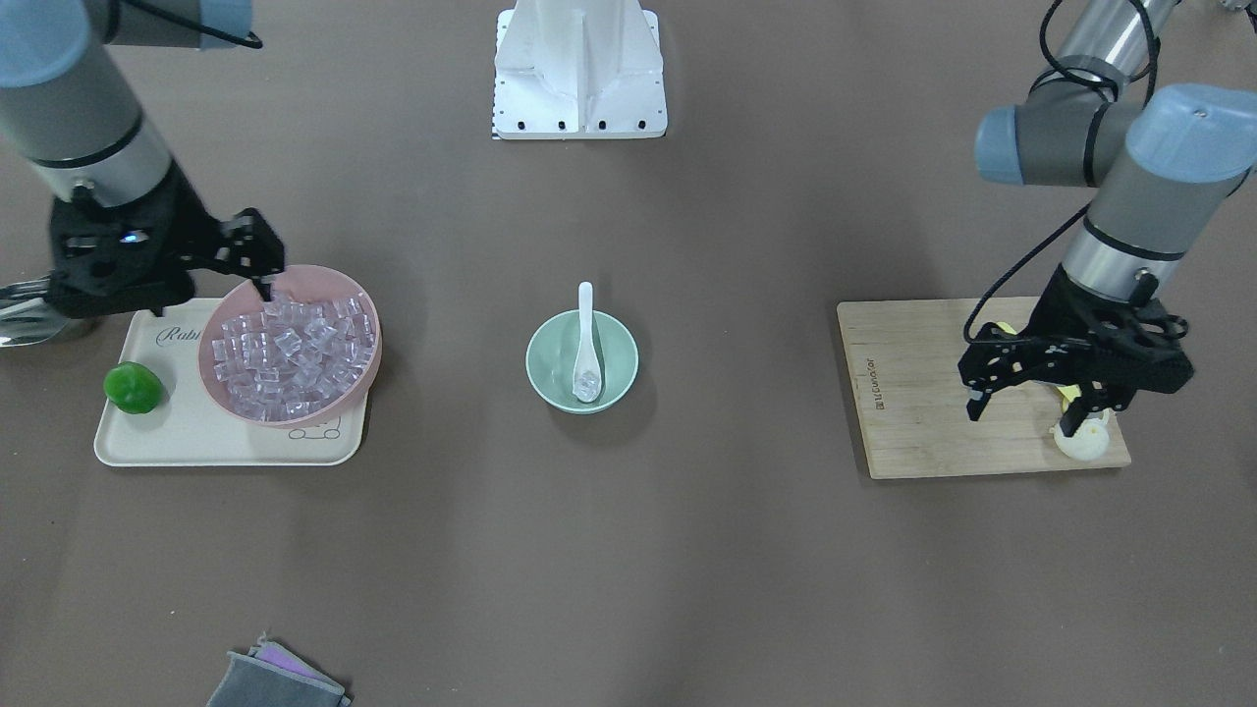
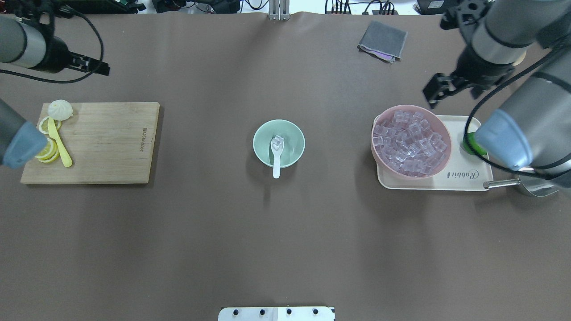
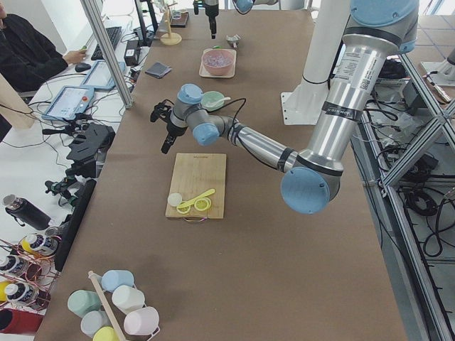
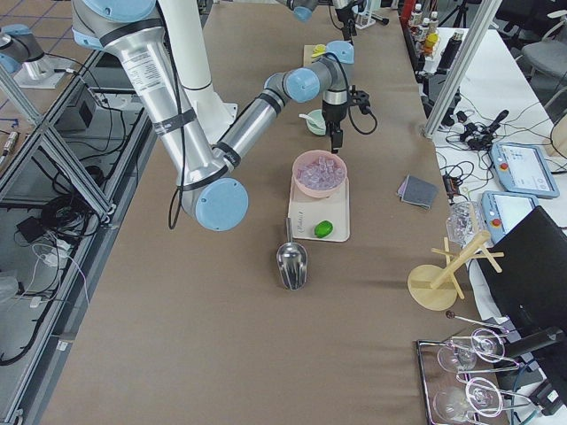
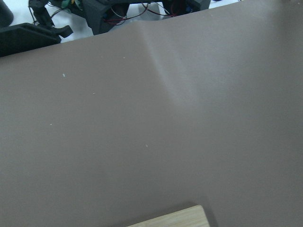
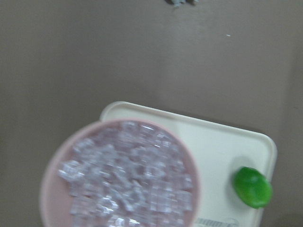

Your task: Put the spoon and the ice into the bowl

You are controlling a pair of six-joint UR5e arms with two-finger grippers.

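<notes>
The white soup spoon [image 1: 586,324] lies in the mint-green bowl [image 1: 538,358] at the table's centre. Its scoop rests on the bottom with one clear ice cube [image 1: 587,383] in it, and its handle juts over the rim on the robot's side. So the task looks done. If the spoon needs shifting, I judge it stiff, light, glossy and slippery. The thick handle past the rim is the safest place to pinch, gently, since it may chip. The cubes look hard and slick, so they are best squeezed across flat faces. More ice fills the pink bowl [image 1: 376,339] on the tray [image 1: 196,442] to the right. The right gripper [image 2: 453,91] hangs by that bowl's far rim, seemingly spread and empty. The left gripper [image 1: 1021,412] hovers over the cutting board [image 1: 913,393], fingers apart, holding nothing.
</notes>
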